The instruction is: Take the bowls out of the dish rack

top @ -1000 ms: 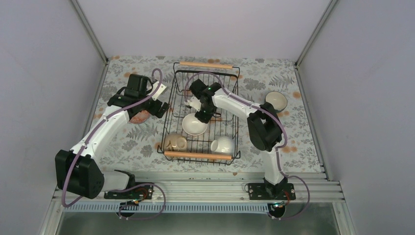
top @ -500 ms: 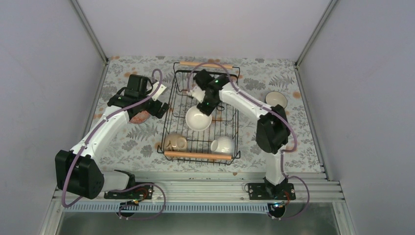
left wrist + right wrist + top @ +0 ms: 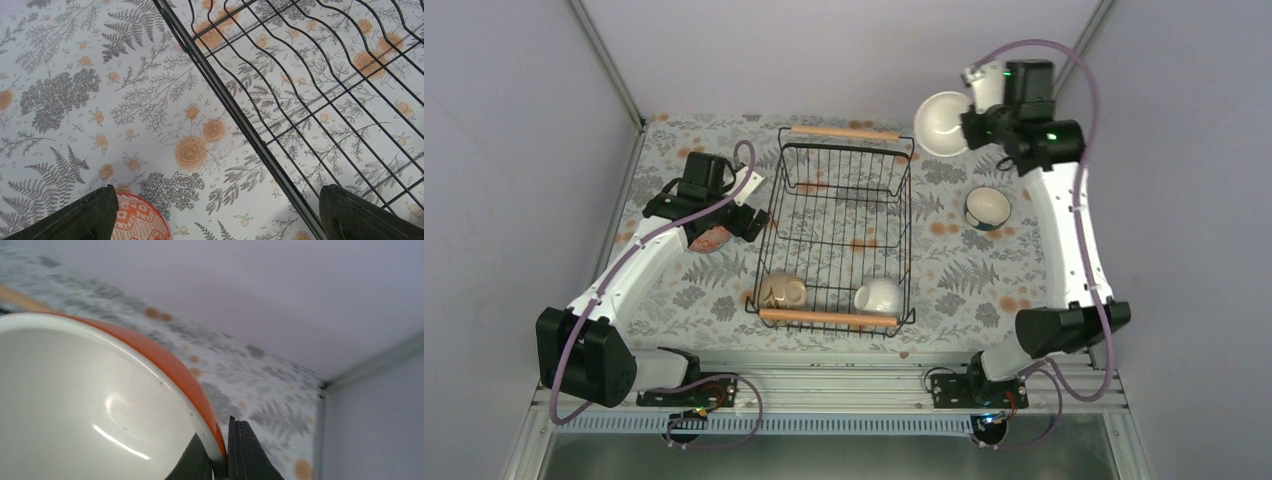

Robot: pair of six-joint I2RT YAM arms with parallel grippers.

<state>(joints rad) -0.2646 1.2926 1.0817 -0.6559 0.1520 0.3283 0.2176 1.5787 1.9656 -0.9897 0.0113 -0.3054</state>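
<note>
Top view. Rack (image 3: 839,220): black wire, with two pale wooden handles (image 3: 829,317). Inside it I see a beige bowl (image 3: 781,291) at 7 o'clock and a white bowl (image 3: 879,296) at 5 o'clock. At 1 o'clock from the rack is the orange bowl (image 3: 941,123); my right wrist view shows its outside orange and its inside glossy white. At 3 o'clock, a teal bowl (image 3: 987,207), white inside. At 9 o'clock, a patterned bowl (image 3: 712,240), orange with a white lattice in my left wrist view. Cloth (image 3: 674,290): white, printed with grey ferns and orange flowers. Arms (image 3: 639,265): white links, black joints, purple cables (image 3: 1029,42).
</note>
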